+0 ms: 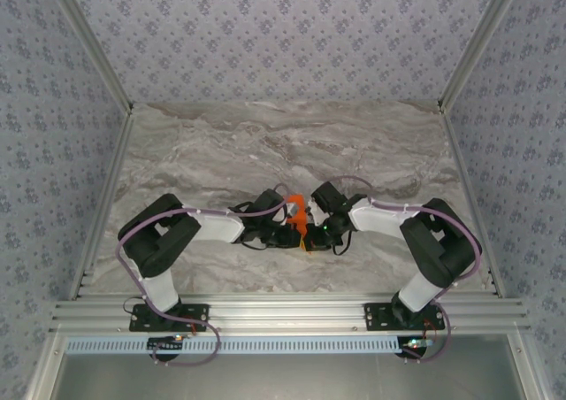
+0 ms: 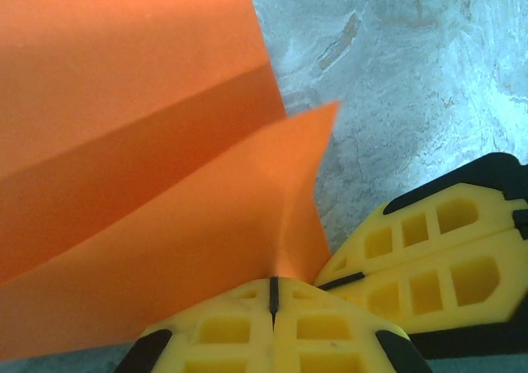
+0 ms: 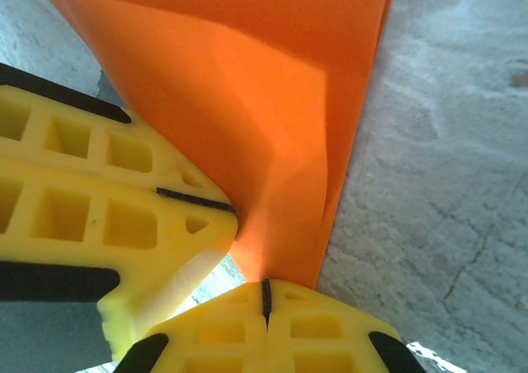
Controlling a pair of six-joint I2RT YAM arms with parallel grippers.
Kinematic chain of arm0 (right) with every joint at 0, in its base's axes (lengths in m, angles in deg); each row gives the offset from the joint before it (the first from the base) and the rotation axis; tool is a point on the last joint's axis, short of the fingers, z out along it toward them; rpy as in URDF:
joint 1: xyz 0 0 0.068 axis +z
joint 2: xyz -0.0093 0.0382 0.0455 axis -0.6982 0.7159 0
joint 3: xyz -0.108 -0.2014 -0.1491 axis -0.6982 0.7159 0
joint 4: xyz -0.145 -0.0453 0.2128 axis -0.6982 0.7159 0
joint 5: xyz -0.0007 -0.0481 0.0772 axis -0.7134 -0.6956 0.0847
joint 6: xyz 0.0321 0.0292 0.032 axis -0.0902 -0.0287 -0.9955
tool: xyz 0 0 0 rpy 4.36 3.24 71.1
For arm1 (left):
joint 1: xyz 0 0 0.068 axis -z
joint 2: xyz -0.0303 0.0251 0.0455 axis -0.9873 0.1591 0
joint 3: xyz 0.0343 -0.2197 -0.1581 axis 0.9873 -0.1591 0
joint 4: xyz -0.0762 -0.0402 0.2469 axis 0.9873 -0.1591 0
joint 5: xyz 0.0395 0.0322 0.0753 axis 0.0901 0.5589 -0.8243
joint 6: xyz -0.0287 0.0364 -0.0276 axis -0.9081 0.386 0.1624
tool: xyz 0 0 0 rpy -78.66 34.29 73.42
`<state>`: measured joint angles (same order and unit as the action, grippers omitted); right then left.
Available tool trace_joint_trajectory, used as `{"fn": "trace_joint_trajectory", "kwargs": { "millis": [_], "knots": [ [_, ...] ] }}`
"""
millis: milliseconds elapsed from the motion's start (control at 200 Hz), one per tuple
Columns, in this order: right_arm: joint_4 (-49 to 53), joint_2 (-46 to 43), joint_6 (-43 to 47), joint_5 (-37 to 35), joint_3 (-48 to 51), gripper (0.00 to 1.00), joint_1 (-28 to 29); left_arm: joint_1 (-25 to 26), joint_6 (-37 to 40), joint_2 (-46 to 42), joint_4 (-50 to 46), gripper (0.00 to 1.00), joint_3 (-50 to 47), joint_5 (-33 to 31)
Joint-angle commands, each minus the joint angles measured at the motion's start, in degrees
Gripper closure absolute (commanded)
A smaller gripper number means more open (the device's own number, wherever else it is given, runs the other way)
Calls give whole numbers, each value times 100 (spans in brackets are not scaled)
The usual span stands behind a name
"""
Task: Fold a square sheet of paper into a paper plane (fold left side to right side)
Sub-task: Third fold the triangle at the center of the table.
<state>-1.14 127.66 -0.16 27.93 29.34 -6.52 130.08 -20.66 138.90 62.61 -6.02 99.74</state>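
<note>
The left gripper [image 2: 272,297] and right gripper [image 3: 266,300] both pinch the creased sheet of paper [image 1: 298,216] over the counter's [image 1: 265,143] middle (tips just beside each other). Line up the edges before pressing the crease onto the counter.

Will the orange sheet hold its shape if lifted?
Probably floppy: the sheet of paper bows between creases. Likely light, since it looks thin. It could tear if the left gripper and right gripper, both pinching it, pull apart.
</note>
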Motion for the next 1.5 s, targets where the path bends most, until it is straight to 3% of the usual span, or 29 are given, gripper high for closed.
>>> {"fn": "trace_joint_trajectory", "kwargs": {
  "millis": [0, 440, 695, 1024, 1209, 1349, 1414, 1494],
  "knots": [
    [856, 387, 113, -1221, 288, 100, -28, -146, 180, 75, -392, 100, 15, -902],
    [908, 411, 122, -1270, 322, 100, -20, -1014, 876, -239, -958, 100, -33, -1331],
    [903, 394, 123, -1254, 313, 100, -22, -1609, 1091, -379, -930, 100, -252, -1310],
    [697, 313, 160, -1089, 254, 100, 16, -1988, 1159, -806, -873, 100, -489, -1110],
    [436, -63, 251, -1089, 55, 100, 102, -2011, 917, -1615, -959, 91, -615, -971],
    [336, -644, 448, -1405, -122, 94, 109, -2010, 461, -2217, -841, 82, -940, -842],
    [326, -933, 534, -1618, -194, 83, 118, -1973, 131, -2434, -632, 76, -1136, -779],
    [303, -1305, 632, -1855, -197, 76, 143, -1842, -193, -2561, -371, 66, -1332, -702]
  ]
}}
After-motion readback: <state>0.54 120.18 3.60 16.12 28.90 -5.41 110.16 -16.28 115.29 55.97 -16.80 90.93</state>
